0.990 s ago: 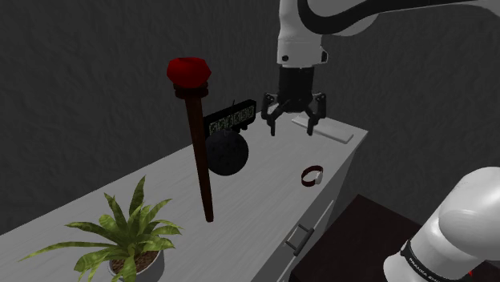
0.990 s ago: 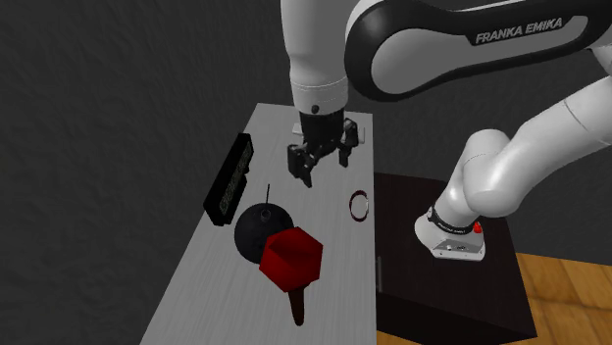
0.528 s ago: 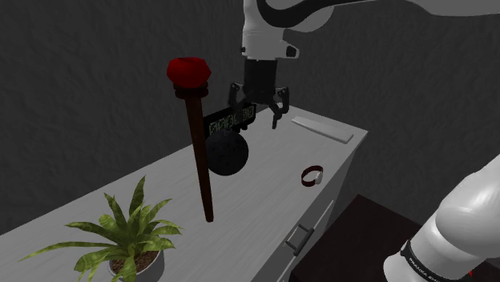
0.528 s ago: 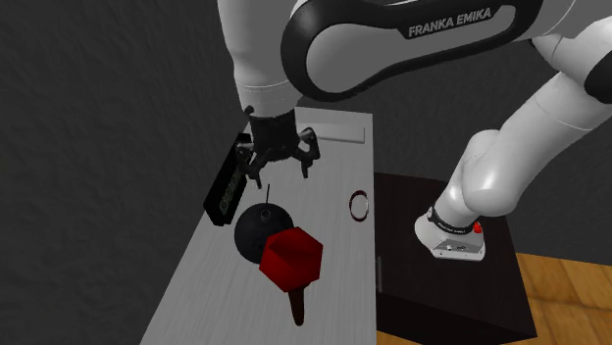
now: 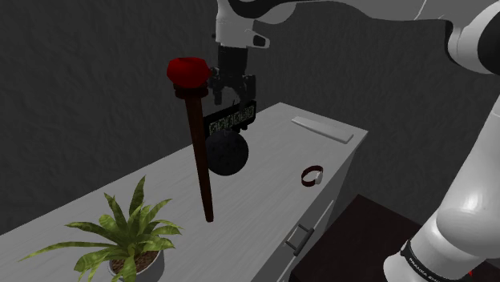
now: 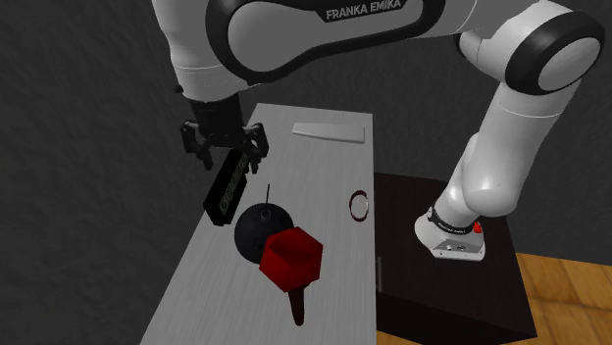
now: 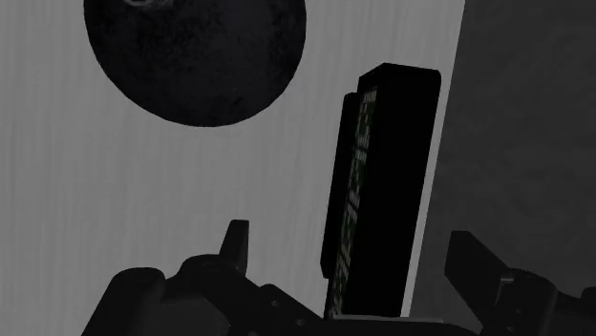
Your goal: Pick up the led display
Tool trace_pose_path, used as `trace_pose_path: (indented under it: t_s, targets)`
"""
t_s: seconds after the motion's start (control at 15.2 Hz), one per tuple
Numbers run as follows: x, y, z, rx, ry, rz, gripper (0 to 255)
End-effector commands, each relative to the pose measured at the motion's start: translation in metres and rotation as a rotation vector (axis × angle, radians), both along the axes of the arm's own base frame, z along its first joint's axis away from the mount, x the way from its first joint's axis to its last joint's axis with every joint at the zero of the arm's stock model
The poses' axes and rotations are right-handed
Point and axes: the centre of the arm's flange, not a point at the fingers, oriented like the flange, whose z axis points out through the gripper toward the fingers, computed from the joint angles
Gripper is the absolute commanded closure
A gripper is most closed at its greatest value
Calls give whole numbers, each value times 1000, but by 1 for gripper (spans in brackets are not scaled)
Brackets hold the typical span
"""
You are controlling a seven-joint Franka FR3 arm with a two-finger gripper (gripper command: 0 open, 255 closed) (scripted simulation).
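The gripper (image 5: 227,86) hangs with its fingers spread wide just above the black display (image 5: 231,120), which neither finger touches and which stands on edge at the back rim of the grey counter (image 5: 264,192), upper middle of the shoulder view, close beside a black ball (image 5: 227,152).

We see the led display (image 5: 231,122) as a long, slim black bar with dim green digits on its face, standing on its long edge along the desk's (image 5: 264,180) far edge.
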Motion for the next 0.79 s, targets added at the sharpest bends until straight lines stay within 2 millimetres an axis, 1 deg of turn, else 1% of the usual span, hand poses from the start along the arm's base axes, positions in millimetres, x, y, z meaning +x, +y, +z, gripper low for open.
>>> trace_pose_path:
  t_s: [0.0, 0.4, 0.46, 0.59, 0.66, 0.73]
  targets:
    - [17, 1, 0, 0, -2, -69, 0]
    - [17, 1, -32, 0, -2, -69, 0]
    - [17, 1, -40, 0, -2, -69, 0]
    - [17, 1, -40, 0, -2, -69, 0]
    - [17, 1, -41, 0, -2, -69, 255]
    - [14, 8, -42, -1, -2, -69, 255]
